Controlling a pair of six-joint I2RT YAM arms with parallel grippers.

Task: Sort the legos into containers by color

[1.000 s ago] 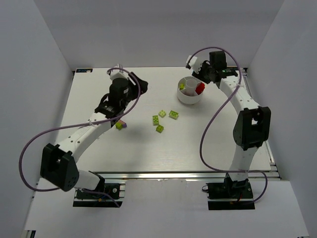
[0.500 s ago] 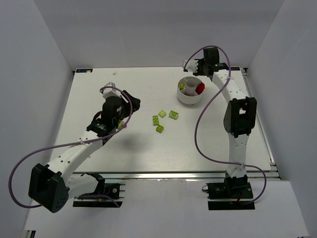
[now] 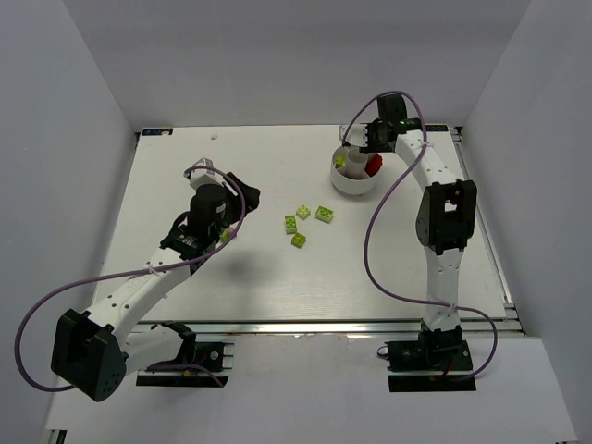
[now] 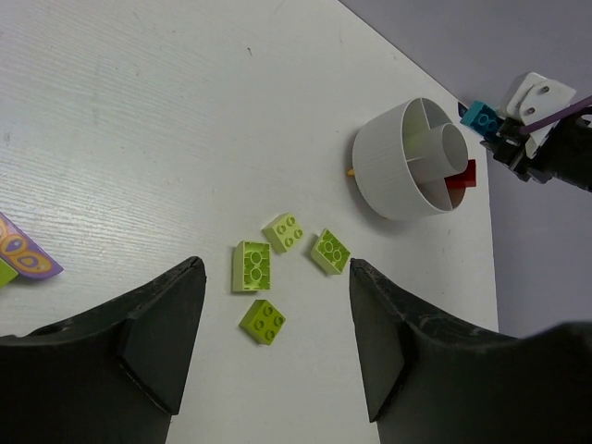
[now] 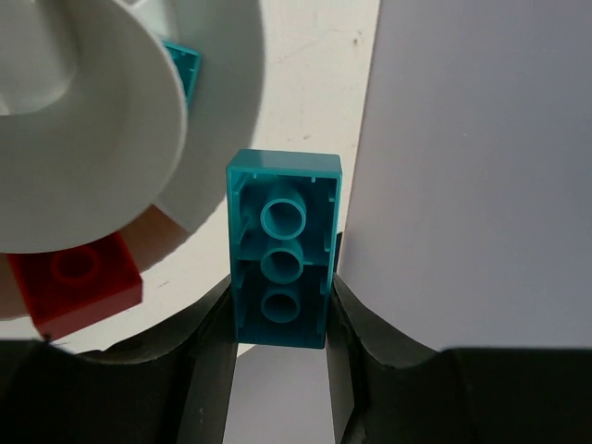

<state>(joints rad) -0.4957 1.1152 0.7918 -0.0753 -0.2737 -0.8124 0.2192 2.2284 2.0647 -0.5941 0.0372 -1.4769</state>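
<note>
A cyan lego (image 5: 282,250) is clamped underside-up between the fingers of my right gripper (image 5: 282,314), which hangs at the far rim of the round white dish (image 3: 355,183) with its wedge containers. A red lego (image 3: 373,165) and a lime green one (image 3: 340,161) lie in separate wedges. Another cyan piece (image 5: 182,67) shows by the dish wall. Several lime green legos (image 4: 252,266) lie loose mid-table. My left gripper (image 4: 277,342) hovers open above them, holding nothing. A purple and green clump (image 4: 23,254) lies to its left.
White walls enclose the table on the left, back and right. The back wall stands close behind my right gripper (image 3: 365,143). A purple cable loops from each arm.
My right gripper has lowered the cyan lego at the far rim of the dish. My left arm has drawn back toward the near side.
</note>
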